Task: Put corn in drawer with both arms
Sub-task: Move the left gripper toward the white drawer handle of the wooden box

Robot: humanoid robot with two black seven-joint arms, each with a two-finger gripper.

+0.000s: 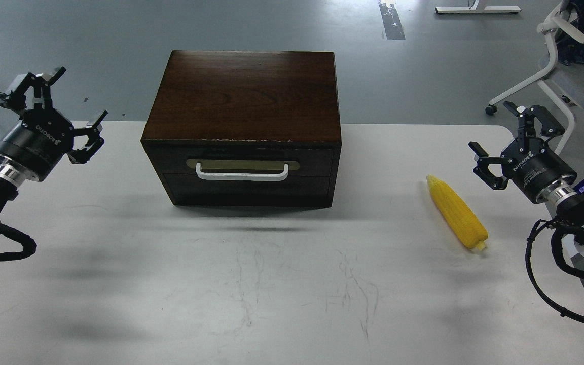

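- While both grippers hang spread and empty above the table (282, 284), the right gripper (506, 139) is the one near the corn (457, 212); the left gripper (53, 109) is well apart from it, left of the box (244, 94).
- Corn lies flat on the table, right of the box and apart from it, tip pointing away and left, blunt stalk end toward me.
- It looks stiff and light, probably a plastic model; the rounded, tapered body may roll or slip, so I judge the thick middle, taken across its width, the safest hold.
- Bright yellow, rows of kernels, a pale stub at the wide end.
- Drawer (244, 167) is closed, its white handle (242, 174) facing me; it likely slides easily if pulled straight.
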